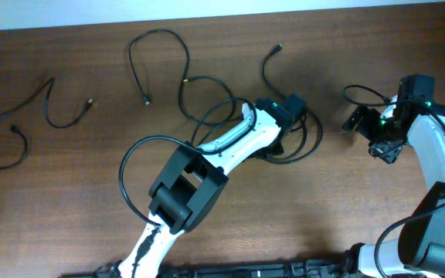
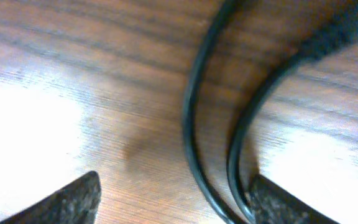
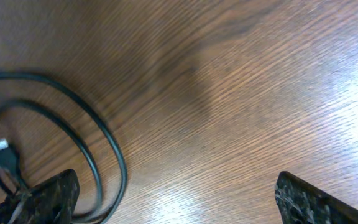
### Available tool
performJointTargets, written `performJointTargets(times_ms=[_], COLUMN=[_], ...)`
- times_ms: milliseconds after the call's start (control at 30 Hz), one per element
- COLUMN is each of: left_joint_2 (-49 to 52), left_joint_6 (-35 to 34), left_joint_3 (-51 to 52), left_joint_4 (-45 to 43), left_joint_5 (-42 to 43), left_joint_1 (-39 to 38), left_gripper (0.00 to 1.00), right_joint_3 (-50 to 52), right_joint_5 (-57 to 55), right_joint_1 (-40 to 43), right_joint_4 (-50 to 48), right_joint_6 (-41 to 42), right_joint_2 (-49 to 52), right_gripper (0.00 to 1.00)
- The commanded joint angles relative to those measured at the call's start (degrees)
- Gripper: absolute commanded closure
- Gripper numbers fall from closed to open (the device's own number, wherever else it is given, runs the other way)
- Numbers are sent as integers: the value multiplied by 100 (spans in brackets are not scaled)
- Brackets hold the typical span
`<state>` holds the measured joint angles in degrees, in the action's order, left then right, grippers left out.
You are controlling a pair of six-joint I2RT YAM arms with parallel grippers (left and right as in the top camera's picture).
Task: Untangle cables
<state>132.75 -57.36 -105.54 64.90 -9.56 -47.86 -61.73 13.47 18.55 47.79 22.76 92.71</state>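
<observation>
Several thin black cables lie on the wooden table. One lies at the far left [image 1: 47, 108], one loops at the top centre [image 1: 158, 32], and one short piece ends in a plug [image 1: 266, 66]. A bunched coil [image 1: 313, 143] lies under my left gripper [image 1: 290, 116]. In the left wrist view this gripper [image 2: 176, 202] is open and low over the wood, with two cable strands [image 2: 191, 124] between its fingers, close to the right finger. My right gripper [image 1: 365, 127] is open and empty [image 3: 179, 199]. A small cable loop [image 3: 104, 149] with a silver plug [image 3: 0, 149] lies by its left finger.
The small loop by the right gripper also shows in the overhead view [image 1: 361, 94]. A thicker black wire fixed to the left arm [image 1: 130, 166] arcs out over the table. The table's far edge [image 1: 207, 15] meets a white wall.
</observation>
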Motion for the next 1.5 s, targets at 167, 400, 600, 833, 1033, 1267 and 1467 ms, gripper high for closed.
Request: performJointTargets(times_ms=[167,400,600,833,1033,1267,1467], left_joint_2=[179,-748,-671,-671,-1502,-841,-686], left_joint_6=[304,323,-3720,-4920,-4083,-4481,-4406], left_joint_3=[-841,-1711,-4,1779,1784,1790,1790], left_joint_4=[1635,2328,1620,-813,-214,-892,-730], left_joint_5=[-472,1025,1408,2317,2048,1628,1513], left_joint_1=[494,1283,-203,-221,170,-173,-85], left_gripper=[100,1,12,16,13,1,100], right_joint_3=[-68,-68,-68,-31,-31,-28,-28], right_joint_5=[-83,-170,-166,-168,-170,-168,-170], right_joint_1=[-221,-221,-221,-221,-221,-221,-221], right_joint_4=[-4,-22,-17,26,-11,0,2], right_joint_6=[2,4,4,4,4,4,2], right_joint_2=[-7,-7,-7,-7,-7,-7,-7], right_gripper=[1,1,1,1,1,1,1])
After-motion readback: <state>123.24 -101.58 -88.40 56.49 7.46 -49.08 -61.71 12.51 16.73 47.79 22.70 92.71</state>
